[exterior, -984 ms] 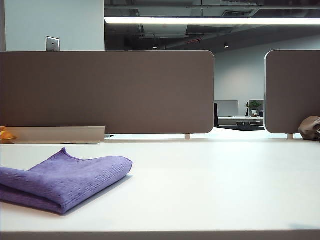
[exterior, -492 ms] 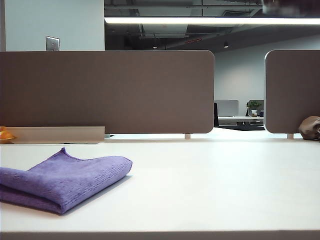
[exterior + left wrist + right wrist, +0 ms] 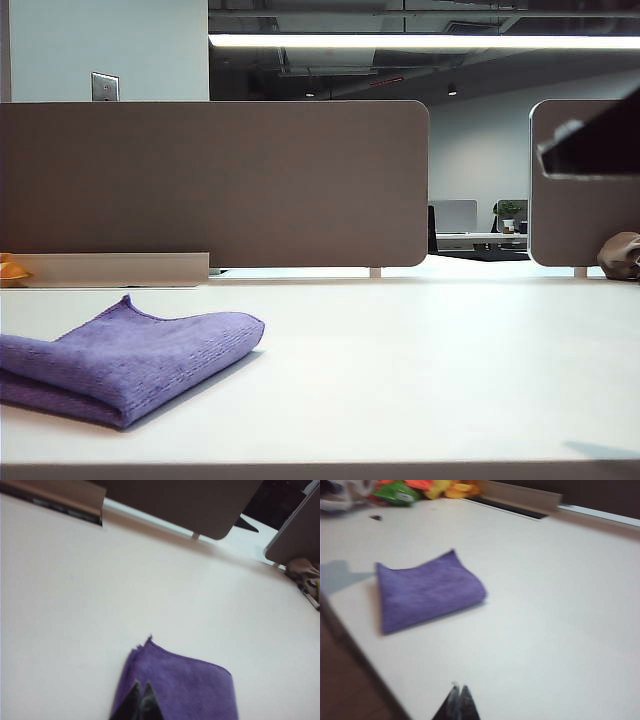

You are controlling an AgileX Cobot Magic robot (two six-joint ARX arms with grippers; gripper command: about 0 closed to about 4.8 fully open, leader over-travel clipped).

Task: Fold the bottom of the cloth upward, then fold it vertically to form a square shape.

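Cloths: one purple cloth [image 3: 120,362] is seen, folded into a near-square and laid on the left of the white table [image 3: 420,370].
Grippers: two are counted.
Left gripper [image 3: 141,696]: held above the cloth, fingertips pressed together, nothing gripped.
Right gripper [image 3: 457,694]: held over bare table, well apart from the cloth, fingertips together, nothing gripped.
Cut off: the cloth's left edge is cropped in the exterior view; a dark arm part [image 3: 595,145] is only partly seen.
Blurred: the right wrist view is smeared.
Other: one brown lump [image 3: 620,256] is seen by the divider panels [image 3: 215,185].

Left end effector [image 3: 140,696] and right end effector [image 3: 458,696] — both closed, empty, raised.
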